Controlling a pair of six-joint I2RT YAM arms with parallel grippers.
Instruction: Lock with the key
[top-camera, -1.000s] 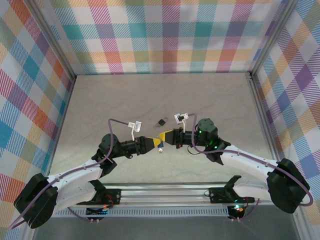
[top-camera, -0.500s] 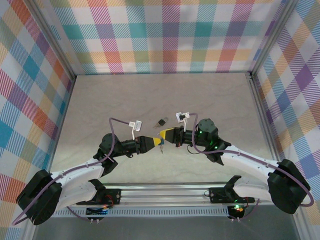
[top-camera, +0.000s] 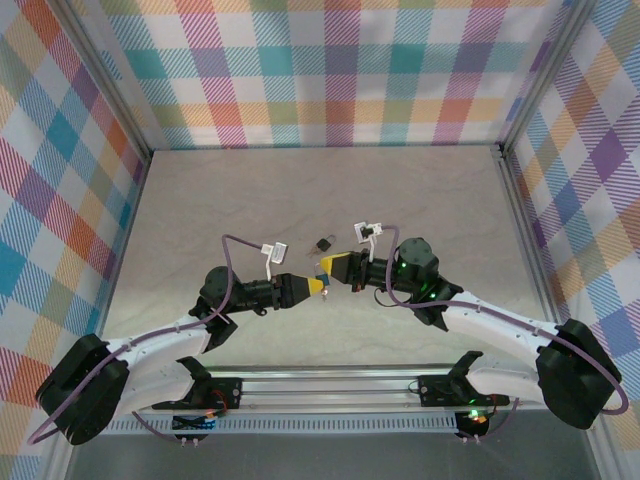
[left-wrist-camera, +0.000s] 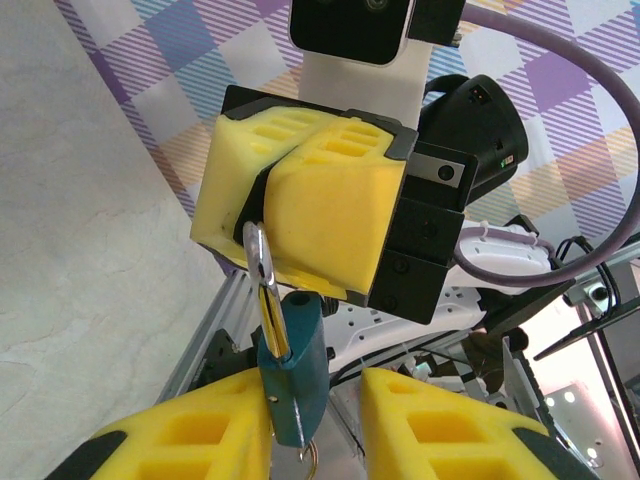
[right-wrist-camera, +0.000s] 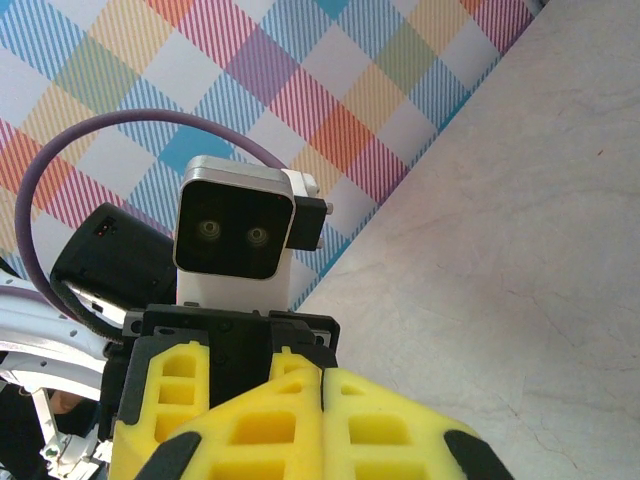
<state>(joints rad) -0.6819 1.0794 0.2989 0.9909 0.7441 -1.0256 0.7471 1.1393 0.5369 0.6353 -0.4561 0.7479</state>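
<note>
Teal plastic, the body of the padlock (left-wrist-camera: 297, 365), sits between the parted yellow pads of my left claw (left-wrist-camera: 315, 410), close against one pad; whether they pinch it I cannot tell. Its silver shackle stands up to my right claw (left-wrist-camera: 265, 215), whose pads are pressed together, the tip meeting their seam. A small ring (left-wrist-camera: 311, 462) hangs below the body. Both claws meet nose to nose over the surface (top-camera: 430, 200). Just beyond them lies something dark on the surface.
</note>
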